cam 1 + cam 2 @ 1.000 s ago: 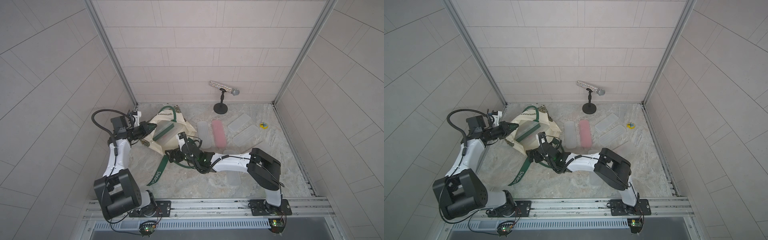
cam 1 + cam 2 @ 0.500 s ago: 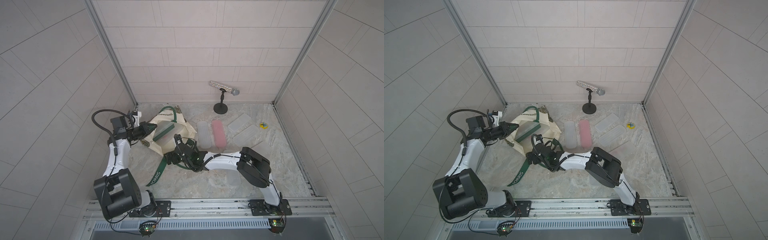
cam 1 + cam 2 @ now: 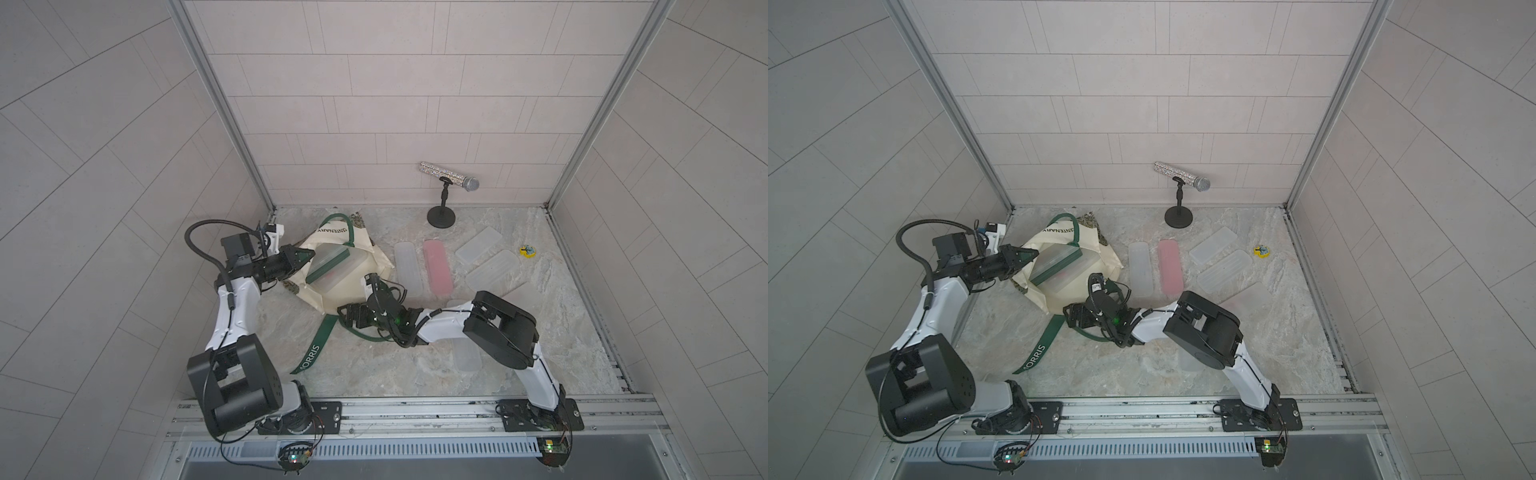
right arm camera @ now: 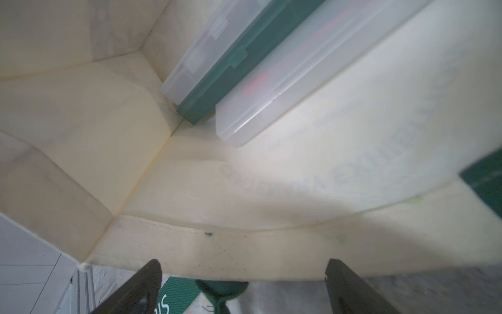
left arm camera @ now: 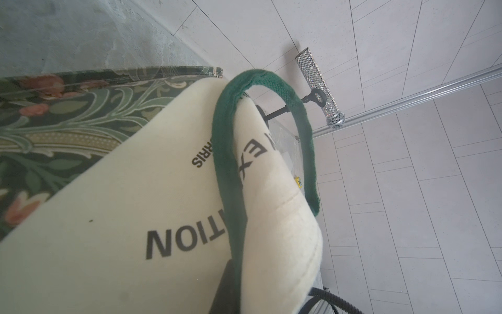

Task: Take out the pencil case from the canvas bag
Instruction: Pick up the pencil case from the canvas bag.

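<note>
Microphone (image 3: 449,175) and pink case (image 3: 437,268) beside canvas bag (image 3: 345,292)

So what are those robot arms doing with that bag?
They are working on the canvas bag. The left gripper is shut on the bag's rim and holds it open. The right gripper is open at the bag's mouth, pointed at the pencil cases inside, touching none. Several other cases lie on the table.
</note>
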Controlling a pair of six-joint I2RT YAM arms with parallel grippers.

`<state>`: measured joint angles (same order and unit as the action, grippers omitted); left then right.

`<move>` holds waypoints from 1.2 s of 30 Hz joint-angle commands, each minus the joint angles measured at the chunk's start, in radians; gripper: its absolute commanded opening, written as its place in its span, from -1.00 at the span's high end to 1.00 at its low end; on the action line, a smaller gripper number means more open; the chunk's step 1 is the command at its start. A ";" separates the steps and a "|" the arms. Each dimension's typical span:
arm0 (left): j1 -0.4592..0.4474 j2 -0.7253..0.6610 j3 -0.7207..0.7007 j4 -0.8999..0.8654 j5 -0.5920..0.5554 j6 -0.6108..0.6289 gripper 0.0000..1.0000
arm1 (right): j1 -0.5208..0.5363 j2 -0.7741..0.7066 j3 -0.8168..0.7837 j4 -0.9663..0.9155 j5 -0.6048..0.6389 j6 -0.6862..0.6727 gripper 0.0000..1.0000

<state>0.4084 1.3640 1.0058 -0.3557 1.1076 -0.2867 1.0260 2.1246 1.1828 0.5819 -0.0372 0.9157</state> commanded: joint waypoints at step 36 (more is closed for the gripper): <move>0.004 0.033 0.126 -0.244 0.182 0.249 1.00 | -0.036 0.238 0.318 -0.027 0.061 0.470 -0.72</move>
<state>0.4095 1.4055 1.0950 -0.5991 1.1999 -0.0544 0.9985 2.3264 1.4799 0.5354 0.0116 1.3109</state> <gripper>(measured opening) 0.090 0.859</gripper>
